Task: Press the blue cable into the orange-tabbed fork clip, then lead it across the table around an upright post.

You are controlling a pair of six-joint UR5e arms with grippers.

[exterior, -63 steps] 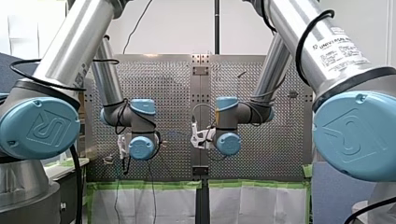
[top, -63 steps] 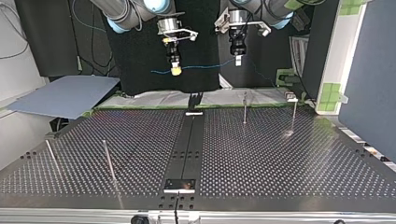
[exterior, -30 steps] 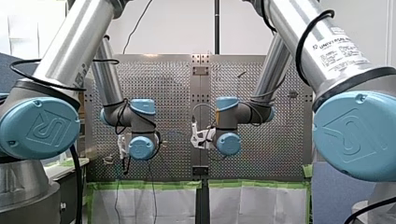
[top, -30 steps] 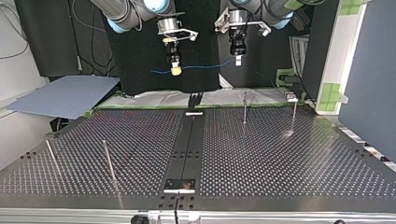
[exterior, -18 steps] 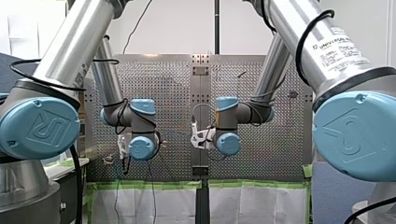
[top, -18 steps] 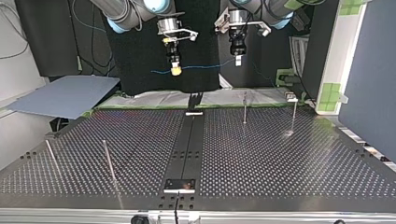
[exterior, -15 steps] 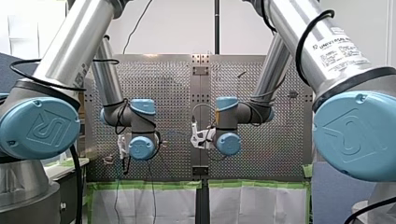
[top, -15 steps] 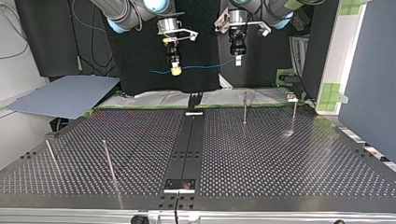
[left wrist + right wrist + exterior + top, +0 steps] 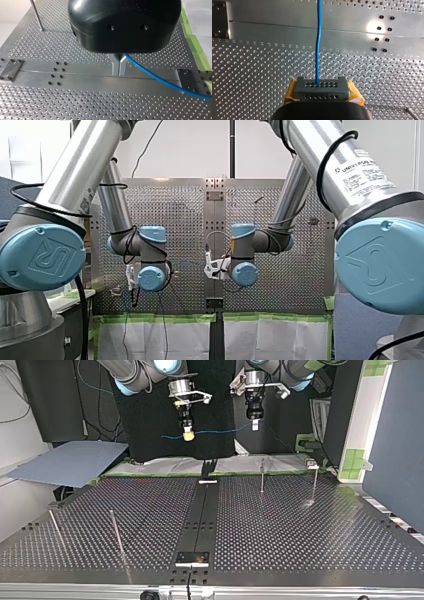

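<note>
Two pinches hold the blue cable [image 9: 220, 431] above the table [image 9: 300, 530]: my left gripper [image 9: 119, 65] squeezes one stretch, my right gripper [image 9: 322, 87] another, so the span runs nearly straight, ready, I judge, for seating.

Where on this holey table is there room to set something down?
In the top view, the widest bare table lies right of the middle strip, nearer than two far posts. Left of the strip, two near posts crowd it. The blue cable is held up off the table.
</note>
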